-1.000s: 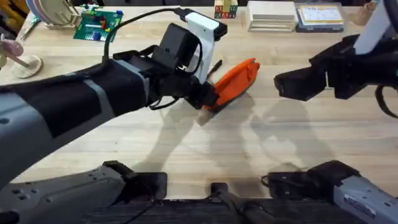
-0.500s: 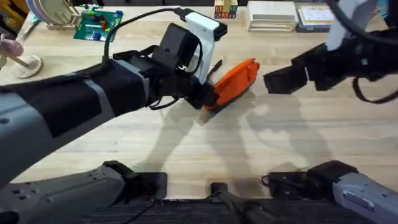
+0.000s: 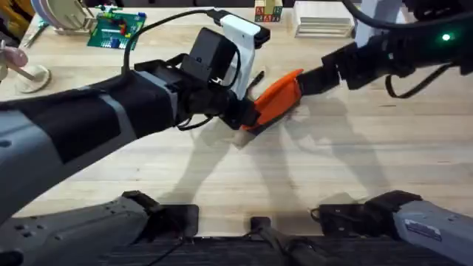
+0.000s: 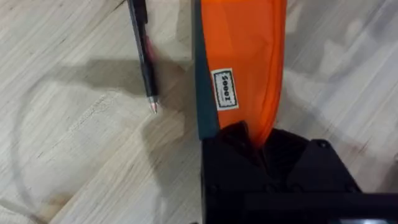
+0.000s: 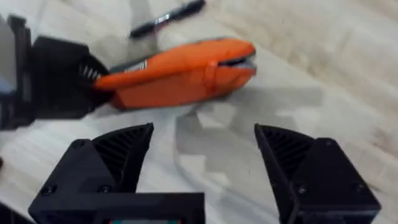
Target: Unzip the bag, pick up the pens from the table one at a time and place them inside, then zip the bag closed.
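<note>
The orange bag (image 3: pixel 279 98) lies slanted on the table (image 3: pixel 355 162), its dark base edge toward the pen. My left gripper (image 3: pixel 247 118) is shut on the bag's near end, as the left wrist view confirms on the bag (image 4: pixel 242 56). A slim black pen (image 3: pixel 256 80) lies just beyond the bag, also seen as the pen (image 4: pixel 143 56). My right gripper (image 3: pixel 304 81) is open, hovering close to the bag's far end. In the right wrist view the bag (image 5: pixel 180 71) sits ahead of the open right gripper (image 5: pixel 205 155), untouched, with the pen (image 5: pixel 168 17) behind it.
A green circuit board (image 3: pixel 116 28) and a rack (image 3: pixel 63 13) sit at the back left. Stacked white boxes (image 3: pixel 323 18) and a clear case (image 3: pixel 378 18) line the back right, with small blocks (image 3: pixel 267 11) to their left. Bare wood spreads in front of the bag.
My right arm has swung left and forward, bringing its open gripper from the right side up to the bag's far end. The left arm and the bag have stayed put.
</note>
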Robot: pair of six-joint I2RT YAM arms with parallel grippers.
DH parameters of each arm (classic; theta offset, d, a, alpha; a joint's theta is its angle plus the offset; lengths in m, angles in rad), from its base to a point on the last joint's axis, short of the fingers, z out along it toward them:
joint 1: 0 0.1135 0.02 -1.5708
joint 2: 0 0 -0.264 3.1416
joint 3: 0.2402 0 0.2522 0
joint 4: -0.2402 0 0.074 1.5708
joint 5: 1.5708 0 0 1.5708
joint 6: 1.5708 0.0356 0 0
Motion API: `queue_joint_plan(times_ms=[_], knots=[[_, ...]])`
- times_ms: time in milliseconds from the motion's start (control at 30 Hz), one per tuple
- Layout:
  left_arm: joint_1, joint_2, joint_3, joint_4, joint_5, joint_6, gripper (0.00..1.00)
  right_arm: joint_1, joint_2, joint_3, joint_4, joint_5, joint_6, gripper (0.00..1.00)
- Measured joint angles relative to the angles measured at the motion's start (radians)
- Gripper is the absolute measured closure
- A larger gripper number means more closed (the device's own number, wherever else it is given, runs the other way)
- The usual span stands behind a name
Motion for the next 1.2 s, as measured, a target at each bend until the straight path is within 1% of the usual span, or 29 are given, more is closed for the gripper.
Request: queue_joint_plan(times_ms=[133, 367, 533, 667, 900, 1067, 1133, 1200], knots=[[0.000, 0.000, 0.000, 0.000, 0.000, 0.000, 0.958, 0.000, 0.000, -0.038, 0.071, 0.000, 0.002, 0.003], [0.000, 0.000, 0.000, 0.000, 0.000, 0.000, 0.958, 0.000, 0.000, -0.156, 0.177, 0.000, 0.006, 0.003], [0.000, 0.000, 0.000, 0.000, 0.000, 0.000, 0.958, 0.000, 0.000, -0.201, 0.253, 0.000, 0.017, 0.003], [0.000, 0.000, 0.000, 0.000, 0.000, 0.000, 0.958, 0.000, 0.022, -0.206, 0.287, 0.000, 0.025, 0.004], [0.000, 0.000, 0.000, 0.000, 0.000, 0.000, 0.958, 0.000, 0.115, -0.211, 0.318, 0.000, 0.028, 0.005], [0.000, 0.000, 0.000, 0.000, 0.000, 0.000, 0.958, 0.000, 0.154, -0.212, 0.332, 0.000, 0.028, 0.007], [0.000, 0.000, 0.000, 0.000, 0.000, 0.000, 0.958, 0.000, 0.163, -0.213, 0.338, 0.000, 0.029, 0.028], [0.000, 0.000, 0.000, 0.000, 0.000, 0.000, 0.958, 0.000, 0.172, -0.213, 0.350, 0.000, 0.030, 0.071]])
